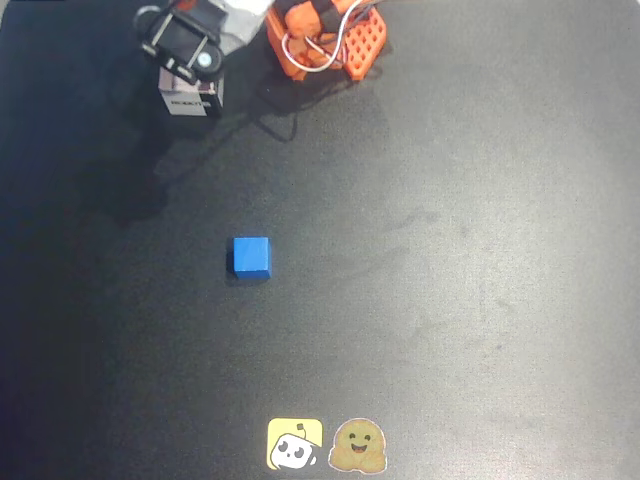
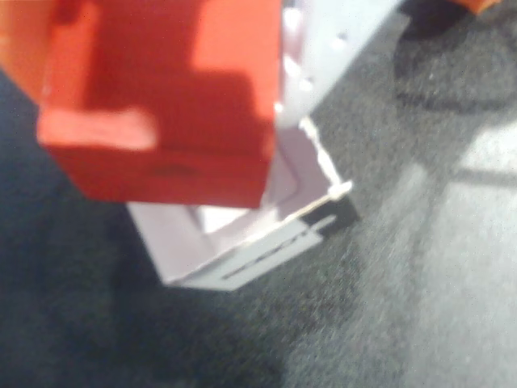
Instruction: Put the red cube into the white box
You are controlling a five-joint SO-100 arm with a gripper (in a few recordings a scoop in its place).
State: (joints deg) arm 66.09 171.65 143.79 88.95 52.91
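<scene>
While my gripper [image 1: 190,55] hides the white box [image 1: 190,102] at eleven o'clock overhead, my wrist view shows fingers pinching the red cube [image 2: 161,97] above its opening.

The arm [image 1: 300,35] reaches left in the overhead view; its gripper [image 1: 185,45] points down. Jaws seemingly closed on a load.

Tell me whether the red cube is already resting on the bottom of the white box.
No: in the wrist view the red cube is above the white box, whose open inside shows bare below it.
</scene>
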